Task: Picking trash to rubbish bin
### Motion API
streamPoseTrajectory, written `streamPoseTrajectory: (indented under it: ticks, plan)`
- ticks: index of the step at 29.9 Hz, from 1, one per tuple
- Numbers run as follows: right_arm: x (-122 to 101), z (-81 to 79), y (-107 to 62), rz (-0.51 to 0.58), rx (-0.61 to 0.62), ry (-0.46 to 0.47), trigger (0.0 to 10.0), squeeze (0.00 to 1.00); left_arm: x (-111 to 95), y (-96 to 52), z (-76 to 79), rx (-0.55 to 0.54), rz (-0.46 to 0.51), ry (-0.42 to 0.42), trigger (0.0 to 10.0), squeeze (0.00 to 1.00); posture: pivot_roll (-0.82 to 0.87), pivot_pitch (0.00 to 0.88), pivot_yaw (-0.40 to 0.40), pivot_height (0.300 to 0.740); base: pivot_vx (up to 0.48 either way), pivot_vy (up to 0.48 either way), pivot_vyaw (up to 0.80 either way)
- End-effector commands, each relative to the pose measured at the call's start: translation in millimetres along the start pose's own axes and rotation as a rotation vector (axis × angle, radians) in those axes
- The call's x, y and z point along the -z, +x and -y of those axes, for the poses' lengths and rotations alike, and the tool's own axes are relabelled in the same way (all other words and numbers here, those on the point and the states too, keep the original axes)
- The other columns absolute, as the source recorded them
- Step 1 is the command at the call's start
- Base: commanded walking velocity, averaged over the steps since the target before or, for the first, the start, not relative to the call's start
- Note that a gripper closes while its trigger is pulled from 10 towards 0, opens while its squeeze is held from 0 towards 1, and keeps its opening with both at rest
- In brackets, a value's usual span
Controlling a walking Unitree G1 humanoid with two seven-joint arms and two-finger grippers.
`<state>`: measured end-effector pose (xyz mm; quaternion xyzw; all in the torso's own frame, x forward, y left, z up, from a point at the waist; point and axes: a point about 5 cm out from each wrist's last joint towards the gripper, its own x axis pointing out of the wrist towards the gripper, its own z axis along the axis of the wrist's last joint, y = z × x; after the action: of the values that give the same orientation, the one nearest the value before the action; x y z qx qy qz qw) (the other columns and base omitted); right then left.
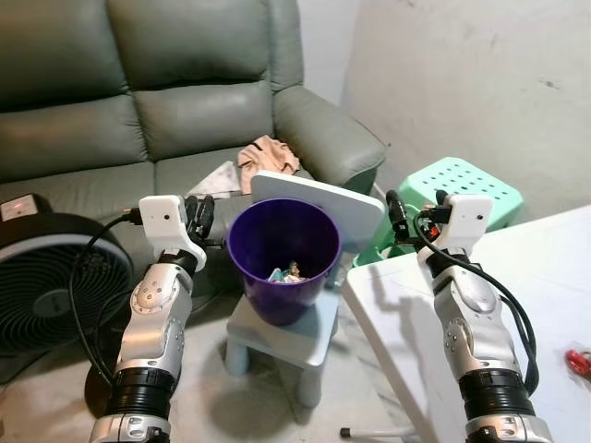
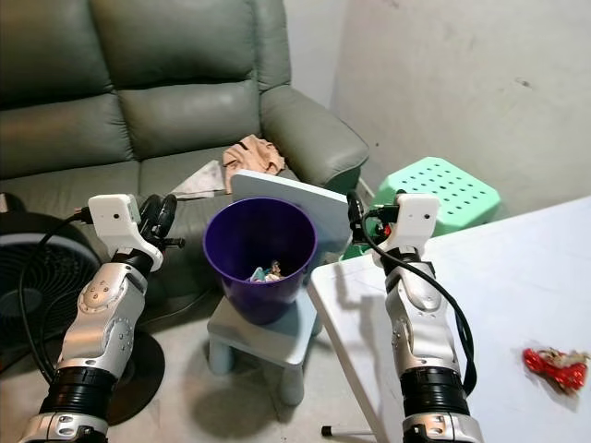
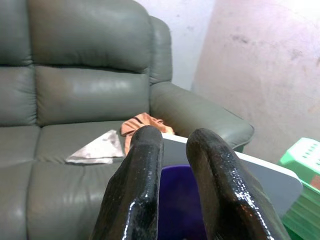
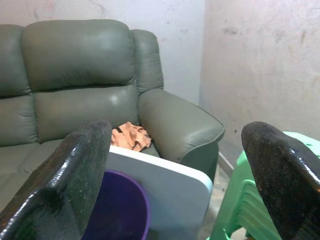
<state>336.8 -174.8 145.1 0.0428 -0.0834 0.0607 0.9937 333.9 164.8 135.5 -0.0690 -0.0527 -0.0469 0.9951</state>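
Black round floor fan (image 1: pixel 46 277) far left, clear of work. Left gripper (image 1: pixel 199 220) raised just left of purple plastic rubbish bin (image 1: pixel 284 268), fingers nearly closed, empty. Bin on pale blue small chair (image 1: pixel 305 337), scraps already inside. Right gripper (image 1: pixel 399 221) right of bin, fingers spread wide, empty. Red crumpled wrapper (image 2: pixel 554 366) on white table (image 2: pixel 462 314), near right. Likely next: swing right arm back over table, descend straight onto wrapper, close fully before lifting.

I see a purple bin (image 1: pixel 284 249) on a pale blue-grey chair (image 1: pixel 314 208), backed by a grey-green leather sofa (image 1: pixel 138 101). A peach cloth (image 1: pixel 266 155) lies on the sofa's seat. The stool (image 1: pixel 457 189) is mint green. Red trash (image 2: pixel 554 366) sits near my white tabletop's (image 2: pixel 480 305) right edge.
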Motion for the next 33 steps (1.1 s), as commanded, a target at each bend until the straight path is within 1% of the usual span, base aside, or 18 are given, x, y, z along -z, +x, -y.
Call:
streamPoseTrajectory:
  ticks: [1,6,10,13,17,19,23,33]
  plan:
    - [-2.1,-1.1,-0.7,0.004,-0.008,-0.01,10.0,0.0,-1.4,1.9,1.0,0.003,0.003,0.013,10.0,0.0,0.12,0.0,-0.043,0.74,0.0,0.0,-0.77]
    - [-1.1,-1.0,-1.4,0.001,-0.008,-0.012,10.0,0.0,-1.5,1.5,-1.0,0.007,0.004,0.003,10.0,0.0,0.12,0.0,-0.042,0.74,0.0,0.0,-0.77]
    - [-0.9,0.5,-1.5,-0.001,-0.005,-0.016,10.0,0.0,-6.6,3.7,-13.4,-0.018,0.015,0.002,10.0,0.0,0.12,0.0,-0.041,0.74,0.0,0.0,-0.77]
    - [-0.6,0.8,-1.5,-0.002,-0.006,-0.017,10.0,0.0,-7.1,4.7,-16.1,-0.024,0.008,0.009,10.0,0.0,0.12,0.0,-0.043,0.74,0.0,0.101,-0.77]
    - [-0.7,0.2,-1.4,-0.002,-0.01,-0.02,10.0,0.0,-7.1,4.5,-17.2,-0.035,0.011,0.013,10.0,0.0,0.13,0.0,-0.044,0.74,0.0,0.427,-0.77]
    - [0.0,-0.3,-1.4,-0.005,-0.012,-0.024,10.0,0.0,-6.4,3.9,-16.2,-0.034,0.016,0.002,10.0,0.0,0.13,0.0,-0.045,0.74,0.0,0.0,-0.77]
    - [0.1,-0.5,-1.8,-0.007,-0.015,-0.025,10.0,0.0,-3.5,4.1,-12.8,-0.029,-0.003,0.013,10.0,0.0,0.13,0.0,-0.047,0.74,0.0,0.0,-0.77]
    - [0.9,-0.1,-3.6,-0.012,-0.018,-0.032,10.0,0.0,-0.2,4.0,-14.6,-0.042,-0.031,0.015,10.0,0.0,0.13,0.0,-0.047,0.74,0.0,0.0,-0.77]
